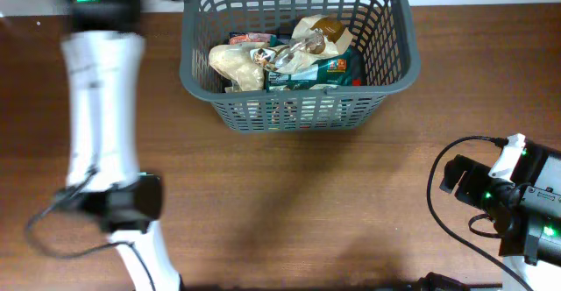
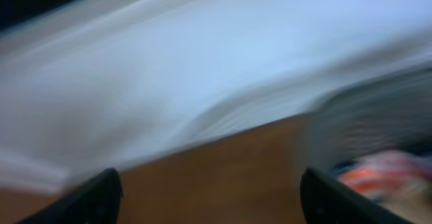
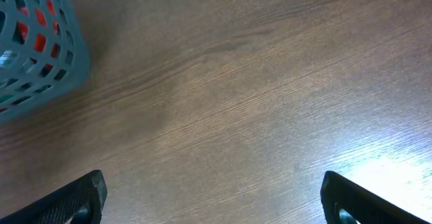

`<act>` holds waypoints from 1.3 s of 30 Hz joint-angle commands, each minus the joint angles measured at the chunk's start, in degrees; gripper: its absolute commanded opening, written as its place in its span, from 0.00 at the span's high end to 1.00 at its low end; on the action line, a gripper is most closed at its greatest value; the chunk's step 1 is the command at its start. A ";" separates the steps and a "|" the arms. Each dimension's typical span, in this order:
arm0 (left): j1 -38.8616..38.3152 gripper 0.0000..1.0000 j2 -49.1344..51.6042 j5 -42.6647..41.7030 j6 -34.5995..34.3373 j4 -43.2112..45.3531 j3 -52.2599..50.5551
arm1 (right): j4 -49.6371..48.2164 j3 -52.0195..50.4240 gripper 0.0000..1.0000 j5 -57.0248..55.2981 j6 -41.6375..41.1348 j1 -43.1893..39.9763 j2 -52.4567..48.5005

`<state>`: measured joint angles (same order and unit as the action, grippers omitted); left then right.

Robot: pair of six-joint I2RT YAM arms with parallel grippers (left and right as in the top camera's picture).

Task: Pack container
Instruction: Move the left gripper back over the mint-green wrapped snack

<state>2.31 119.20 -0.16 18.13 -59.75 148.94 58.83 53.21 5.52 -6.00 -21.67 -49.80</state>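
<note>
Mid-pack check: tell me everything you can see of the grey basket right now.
The container is a large dark grey plastic basket, rectangular with rounded corners, slotted lattice sides and a solid rim. It stands upright on the brown wooden table, at the far middle, its far edge cut off in the overhead view. Inside lie heaped snack packets, among them a beige packet and a green packet. Nothing else is seen touching it.
</note>
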 commanded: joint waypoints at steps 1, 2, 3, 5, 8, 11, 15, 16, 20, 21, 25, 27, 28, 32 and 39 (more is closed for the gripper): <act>9.46 0.21 -1.62 1.46 -15.37 -7.43 -0.11 | 0.11 -0.07 0.01 0.57 0.24 -0.33 0.55; 11.78 0.21 -1.51 1.40 -16.04 -10.71 -1.14 | 0.09 -0.07 0.01 0.55 0.22 -0.33 0.55; 13.44 0.21 -1.29 1.46 -15.98 -13.31 -2.27 | 0.07 -0.07 0.01 0.55 0.22 -0.33 0.55; 16.04 0.21 -1.22 1.01 -15.04 -18.47 -5.86 | -0.28 -0.07 0.01 0.96 0.24 -0.33 0.55; 17.35 0.26 -1.22 -0.90 -8.31 -24.59 -10.29 | -0.70 -0.07 0.01 1.53 0.24 -0.31 0.52; 17.07 0.27 -1.27 0.68 -3.26 -31.63 -12.46 | -0.79 -0.07 0.01 1.55 0.24 -0.33 0.26; 16.96 0.28 -2.86 -2.08 -3.80 -36.81 -12.96 | -0.96 -0.07 0.01 1.55 0.24 -0.33 -0.35; 17.00 0.28 -3.96 -2.03 -5.33 -36.96 -13.27 | -0.96 -0.07 0.01 1.55 0.24 -0.33 -0.46; 17.27 0.28 -12.76 -2.19 -5.49 -36.94 -18.73 | -1.64 -0.07 0.01 1.53 0.24 -0.33 -1.20; 17.27 0.27 -15.87 -2.19 -5.51 -36.89 -21.09 | -2.01 -0.07 0.01 1.55 0.24 -0.33 -1.49; 17.20 0.27 -28.81 -2.19 -6.54 -35.85 -32.68 | -3.39 -0.07 0.01 1.60 0.24 -0.31 -2.84; 17.20 0.27 -36.02 -2.16 -6.56 -34.34 -40.44 | -3.80 -0.07 0.01 1.60 0.22 -0.31 -3.63; 17.20 0.27 -39.26 -2.19 -6.54 -33.27 -44.06 | -3.87 -0.07 0.01 1.60 0.22 -0.31 -3.87; 17.20 0.27 -52.98 -1.75 -6.51 -27.74 -60.83 | -4.28 -0.07 0.01 1.60 0.24 -0.31 -4.44; 15.39 0.22 -72.32 -2.32 -6.23 -11.13 -89.35 | -4.26 -0.07 0.01 1.60 0.26 -0.04 -4.44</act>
<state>18.85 50.70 -1.93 12.12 -74.13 66.70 54.74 53.19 6.63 -5.98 -21.67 -54.28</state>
